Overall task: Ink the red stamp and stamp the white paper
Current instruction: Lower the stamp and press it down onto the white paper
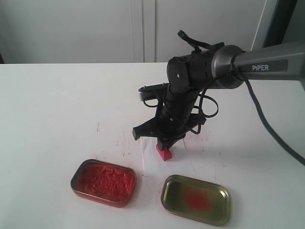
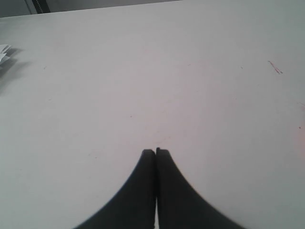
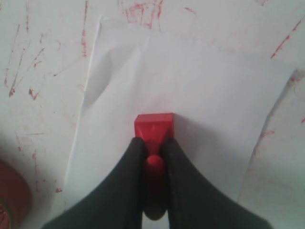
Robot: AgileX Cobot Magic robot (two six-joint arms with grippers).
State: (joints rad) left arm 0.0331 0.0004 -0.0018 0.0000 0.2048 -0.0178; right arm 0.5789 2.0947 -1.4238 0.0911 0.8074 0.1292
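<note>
Now clamped the red stamp (image 3: 154, 125) by its knob in the right gripper (image 3: 153, 147), upright and straight beneath it, base seemingly touching the white paper (image 3: 205, 90) just beyond the ink tin (image 1: 104, 182) and gold tin (image 1: 196, 199), with the left gripper (image 2: 155, 153) pressed together, empty, over the table (image 2: 143, 71).

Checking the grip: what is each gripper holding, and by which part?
The right gripper holds the red stamp by its knob; left gripper holds nothing.
</note>
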